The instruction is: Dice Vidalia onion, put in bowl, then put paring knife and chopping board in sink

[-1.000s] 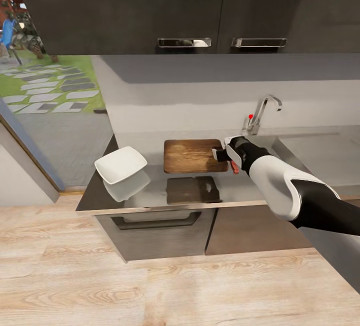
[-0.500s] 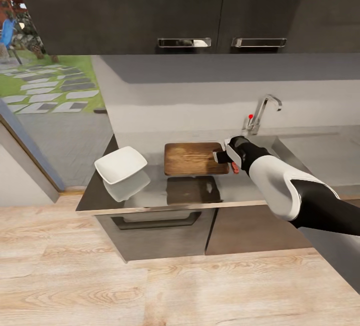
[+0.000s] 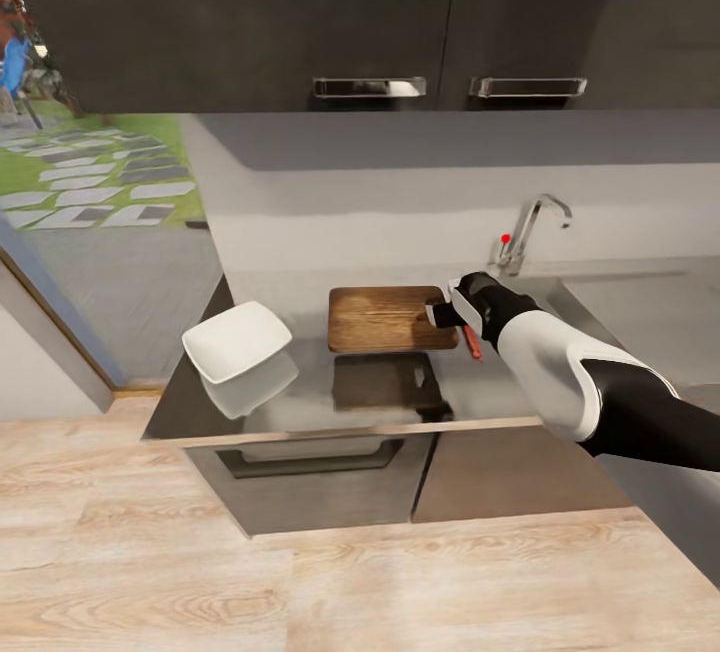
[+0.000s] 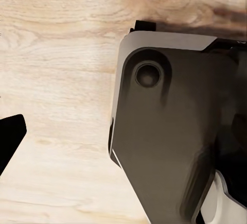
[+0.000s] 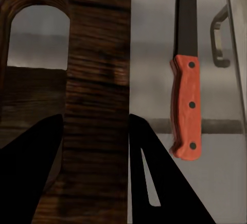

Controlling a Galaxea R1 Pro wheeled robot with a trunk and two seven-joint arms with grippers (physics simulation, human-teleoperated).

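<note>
The right pincer (image 3: 437,312) was seen at the chopping board (image 3: 385,318), at its 3 o'clock edge by the handle slot; in the right wrist view its two dark fingers (image 5: 31,162) straddled the board's end strip (image 5: 98,105), so it was judged to be closed on the board. The paring knife (image 5: 186,74) lay flat on the desk (image 3: 310,387) just beside that edge, untouched. The bowl (image 3: 237,340) sat at 9 o'clock of the board, well apart; no dice could be made out in it. The step in hand was judged to be moving the board to the sink (image 3: 560,297), at 3 o'clock. A firm hold and a lift clear of the knife would be called for. The left pincer's state could not be told.
</note>
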